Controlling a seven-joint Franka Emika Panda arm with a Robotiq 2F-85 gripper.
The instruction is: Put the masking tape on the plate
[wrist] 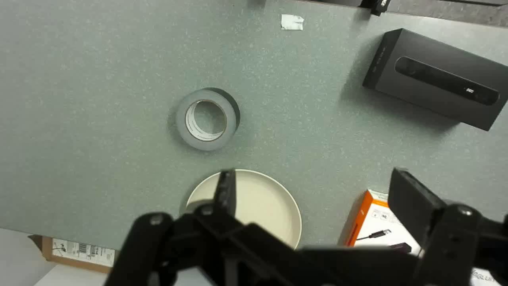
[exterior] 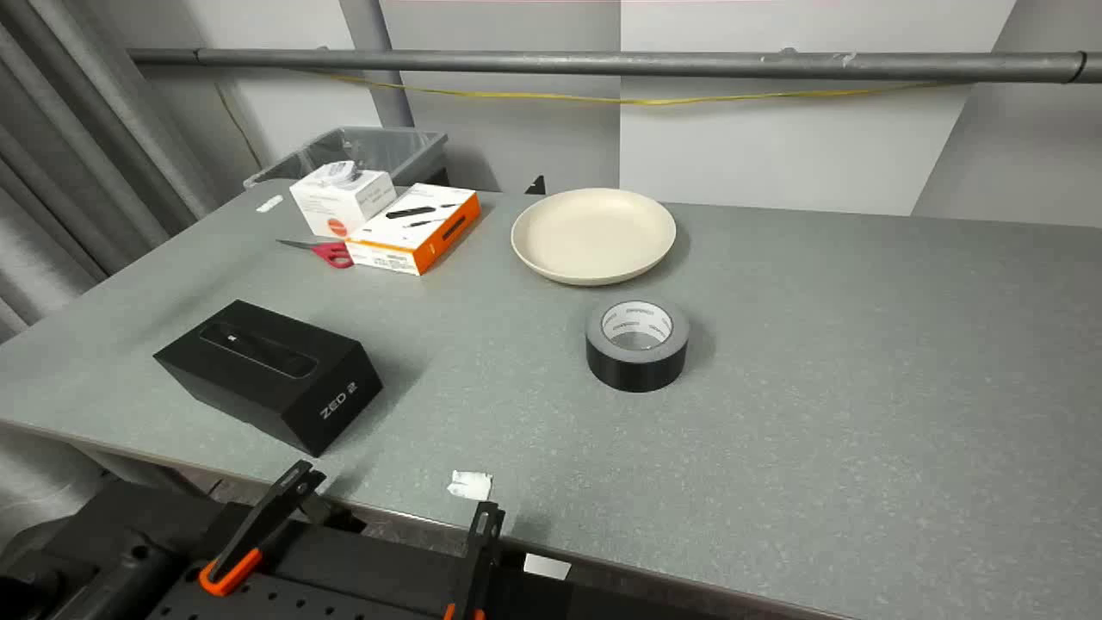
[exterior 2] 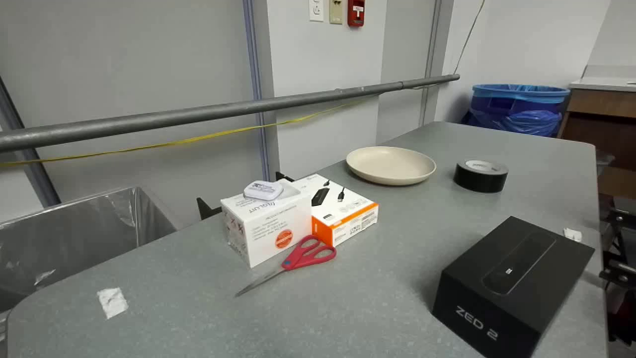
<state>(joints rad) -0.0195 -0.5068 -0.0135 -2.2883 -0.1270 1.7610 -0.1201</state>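
Jaws spread wide, partly hiding the cream plate (wrist: 266,196) in the wrist view! Black tape roll (exterior: 637,368) just beside that plate; orange-and-white box (exterior: 413,226) near it, scissors (exterior 2: 298,258) and ZED 2 box (exterior: 267,375) farther off.

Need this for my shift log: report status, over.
Fingers open, holding nothing. Masking tape on table, apart from plate. Black box aside, not between them.
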